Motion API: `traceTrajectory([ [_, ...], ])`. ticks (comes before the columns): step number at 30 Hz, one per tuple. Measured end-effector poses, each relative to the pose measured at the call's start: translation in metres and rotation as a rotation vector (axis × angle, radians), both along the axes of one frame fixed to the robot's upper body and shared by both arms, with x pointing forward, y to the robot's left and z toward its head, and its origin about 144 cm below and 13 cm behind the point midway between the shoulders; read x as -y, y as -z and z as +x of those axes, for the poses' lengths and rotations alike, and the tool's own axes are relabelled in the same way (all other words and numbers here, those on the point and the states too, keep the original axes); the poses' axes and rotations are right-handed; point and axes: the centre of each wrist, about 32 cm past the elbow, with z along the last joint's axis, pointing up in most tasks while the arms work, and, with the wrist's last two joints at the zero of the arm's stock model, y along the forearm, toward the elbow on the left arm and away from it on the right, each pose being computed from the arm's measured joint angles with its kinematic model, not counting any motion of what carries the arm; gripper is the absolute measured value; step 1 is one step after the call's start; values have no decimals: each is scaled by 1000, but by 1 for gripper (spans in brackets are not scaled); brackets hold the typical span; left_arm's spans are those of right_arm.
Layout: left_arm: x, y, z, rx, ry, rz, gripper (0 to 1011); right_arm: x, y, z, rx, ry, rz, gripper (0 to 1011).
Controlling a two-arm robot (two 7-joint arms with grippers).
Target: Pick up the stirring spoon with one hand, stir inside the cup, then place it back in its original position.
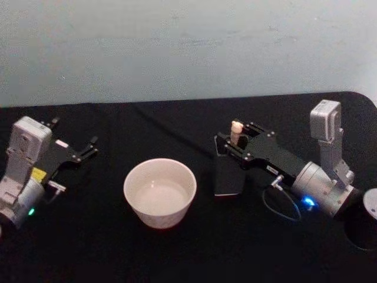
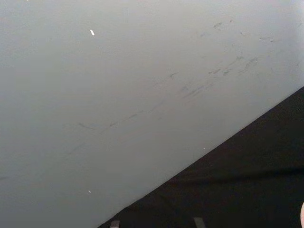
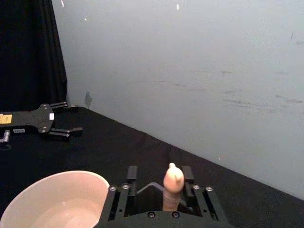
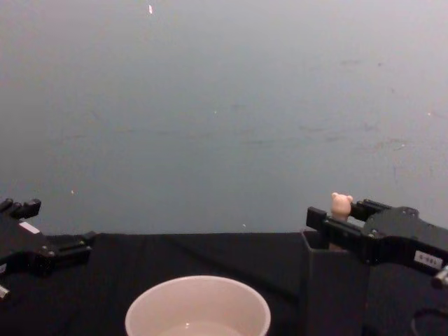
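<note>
The stirring spoon (image 1: 236, 131) is seen standing upright in the dark grey holder (image 1: 228, 175), with only its beige handle and small bear head showing above the rim; its neck and bowl are hidden inside. The right gripper (image 1: 230, 143) is positioned at the top of the holder with its fingers (image 3: 132, 174) on either side of the handle, set narrowly about it. Whether the pads are actually pressing on the handle cannot be told from these views, but the gripper is opening to release it. The cup (image 1: 159, 191) sits on the black table (image 1: 106, 247) just beside the holder, toward the robot's left, and appears to hold some clear liquid. The left gripper (image 1: 83, 151) is parked well apart at the left side of the table, its fingers spread open. Several risks are suggested from here. If the handle is caught only at its tip, near the bear head, the spoon may be allowed to pivot or slip as it is lifted. If the lift is not made straight up, the hidden bowl may be dragged against the holder's thin wall, and the tall, narrow holder may be tipped or carried along. Because the cup stands so close, a low sideways transfer may cause the bowl to strike the cup's rim. During stirring, liquid may be splashed if the motion is too wide.
</note>
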Motion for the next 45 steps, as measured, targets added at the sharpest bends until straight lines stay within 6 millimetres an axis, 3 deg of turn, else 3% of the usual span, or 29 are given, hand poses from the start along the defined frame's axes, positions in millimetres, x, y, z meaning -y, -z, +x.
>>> traceTrajectory([
  [3,0,0,0,0,0,0,1001,0,0,0,0,0,1,664],
  [16,0,0,0,0,0,0,1001,0,0,0,0,-1,1,997],
  [29,0,0,0,0,0,0,1001,0,-5,1,32,5,16,1002],
  [38,0,0,0,0,0,0,1001,9,-46,7,226,107,119,1002],
  [45,0,0,0,0,0,0,1001,17,-56,6,246,322,104,1002],
])
